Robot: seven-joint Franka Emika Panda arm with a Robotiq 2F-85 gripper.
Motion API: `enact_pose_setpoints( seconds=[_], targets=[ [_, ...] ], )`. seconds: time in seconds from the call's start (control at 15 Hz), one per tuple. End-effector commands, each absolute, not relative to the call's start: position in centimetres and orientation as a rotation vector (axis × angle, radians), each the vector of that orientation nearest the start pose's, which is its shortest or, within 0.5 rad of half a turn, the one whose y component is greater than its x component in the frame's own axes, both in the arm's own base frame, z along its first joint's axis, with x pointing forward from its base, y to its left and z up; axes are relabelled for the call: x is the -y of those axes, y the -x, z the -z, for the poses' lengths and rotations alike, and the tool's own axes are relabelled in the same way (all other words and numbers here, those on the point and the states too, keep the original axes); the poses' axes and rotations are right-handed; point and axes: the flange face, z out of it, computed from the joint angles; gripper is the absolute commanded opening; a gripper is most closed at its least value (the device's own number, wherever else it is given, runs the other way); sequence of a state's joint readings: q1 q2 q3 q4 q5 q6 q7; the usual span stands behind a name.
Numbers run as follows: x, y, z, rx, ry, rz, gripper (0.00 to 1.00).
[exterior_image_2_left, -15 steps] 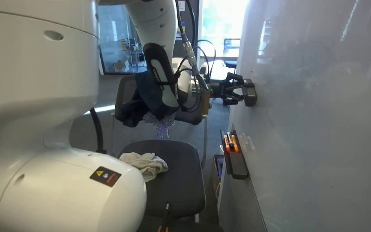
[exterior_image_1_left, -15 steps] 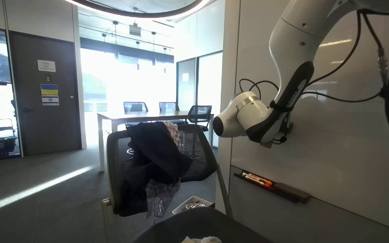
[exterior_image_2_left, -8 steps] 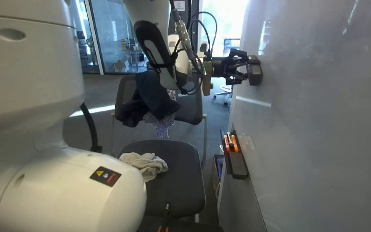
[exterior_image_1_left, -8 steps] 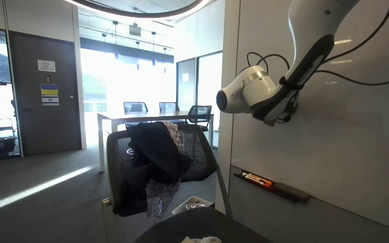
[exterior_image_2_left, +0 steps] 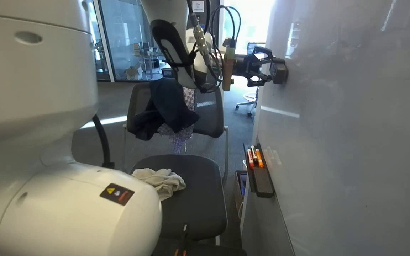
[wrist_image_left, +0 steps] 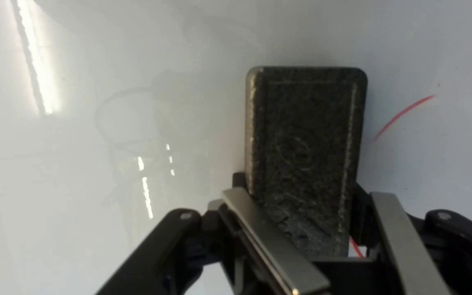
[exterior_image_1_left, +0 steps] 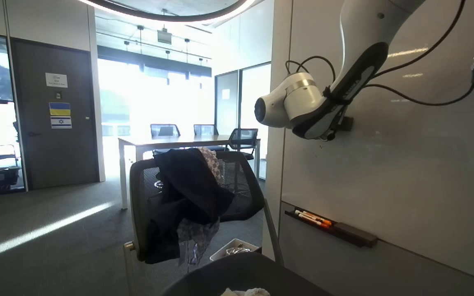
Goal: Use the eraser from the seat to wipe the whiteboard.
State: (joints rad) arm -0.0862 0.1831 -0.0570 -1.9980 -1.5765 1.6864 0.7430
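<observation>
My gripper [wrist_image_left: 301, 184] is shut on a dark grey eraser [wrist_image_left: 305, 127], with one finger on each long side. In an exterior view the gripper [exterior_image_2_left: 269, 66] holds the eraser [exterior_image_2_left: 279, 71] flat against the upper whiteboard [exterior_image_2_left: 351, 142]; in the other exterior view the arm hides most of the gripper. In the wrist view a red curved stroke [wrist_image_left: 404, 114] is on the board right of the eraser. A short red piece shows beside the right finger. Faint grey smudges lie to the left. The seat [exterior_image_2_left: 201, 213] stands below, a black garment [exterior_image_2_left: 173, 106] over its backrest.
A ledge tray on the board's lower edge holds several markers [exterior_image_2_left: 255, 157] and a dark block [exterior_image_2_left: 263, 181]. A pale crumpled cloth [exterior_image_2_left: 162, 181] lies on the seat. A white bin [exterior_image_1_left: 233, 248] stands on the floor by the board. Cables hang along the arm.
My gripper has slid up the board with the eraser held in it, then shifted slightly left in both exterior views. The seat, cloth and ledge items have not moved.
</observation>
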Motion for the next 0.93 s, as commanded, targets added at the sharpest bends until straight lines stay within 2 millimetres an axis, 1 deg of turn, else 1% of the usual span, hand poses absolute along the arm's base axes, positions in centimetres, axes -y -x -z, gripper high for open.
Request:
enact_pose_setpoints(
  seconds=[0.0, 0.13, 0.4, 0.53, 0.67, 0.73, 0.8, 0.87],
  targets=[
    [20.6, -58.9, -38.4, 0.125, -1.602, 0.077, 0.31],
    [21.0, -59.4, -35.8, 0.099, -1.587, 0.119, 0.31],
    [21.7, -59.7, -30.8, 0.072, -1.592, 0.193, 0.31],
    [21.6, -59.7, -28.6, 0.053, -1.608, 0.225, 0.31],
    [21.3, -59.3, -27.1, 0.026, -1.648, 0.247, 0.31],
    [20.5, -58.8, -26.8, -0.035, -1.711, 0.241, 0.31],
    [19.3, -58.2, -27.2, -0.088, -1.768, 0.194, 0.31],
    [18.6, -57.7, -27.5, -0.119, -1.807, 0.155, 0.31]
  ],
)
